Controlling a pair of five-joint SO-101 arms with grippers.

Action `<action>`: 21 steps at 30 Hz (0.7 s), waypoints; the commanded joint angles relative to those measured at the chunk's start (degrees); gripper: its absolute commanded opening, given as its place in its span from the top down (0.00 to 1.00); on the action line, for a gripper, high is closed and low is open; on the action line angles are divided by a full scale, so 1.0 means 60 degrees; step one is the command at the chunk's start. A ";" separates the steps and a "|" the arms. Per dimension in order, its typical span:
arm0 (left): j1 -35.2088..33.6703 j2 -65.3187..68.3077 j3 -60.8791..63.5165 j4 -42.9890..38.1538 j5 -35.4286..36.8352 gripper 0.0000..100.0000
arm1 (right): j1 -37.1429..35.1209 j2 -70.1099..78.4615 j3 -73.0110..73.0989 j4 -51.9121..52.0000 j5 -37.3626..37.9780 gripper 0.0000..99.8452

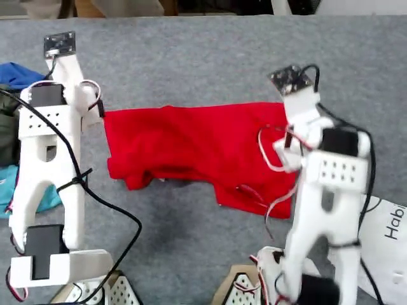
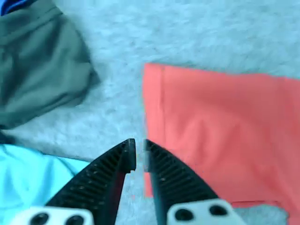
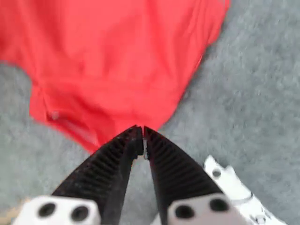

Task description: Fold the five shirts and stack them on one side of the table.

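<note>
Red shirt lies rumpled on the bench; left gripper and right gripper, nearly closed (holding nothing), sit at its edges and might shove cloth askew.

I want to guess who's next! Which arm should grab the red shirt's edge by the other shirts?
Probably left. The left gripper is at that edge of the red shirt, near the green shirt; the right gripper is at the far end.

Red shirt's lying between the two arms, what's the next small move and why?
Probably open both grippers. The left gripper and right gripper sit shut at opposite edges of the red shirt, spread on the table, apparently pinching nothing yet.
</note>
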 commanded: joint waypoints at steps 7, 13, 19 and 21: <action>0.1172 0.1912 0.1612 -0.4000 0.1802 0.98 | -0.0989 0.5736 -0.3861 -0.1407 -0.1846 0.99; 0.1172 0.3832 0.0938 -0.4762 0.2242 0.98 | -0.0930 0.9399 -0.7040 -0.1348 -0.2242 0.99; 0.1070 0.5443 -0.0425 -0.4278 0.2154 0.98 | -0.0286 1.2755 -1.0542 -0.0029 -0.2286 0.99; 0.0982 0.5692 -0.1040 -0.3795 0.2110 0.98 | -0.0037 1.3590 -1.1919 0.0396 -0.2256 0.99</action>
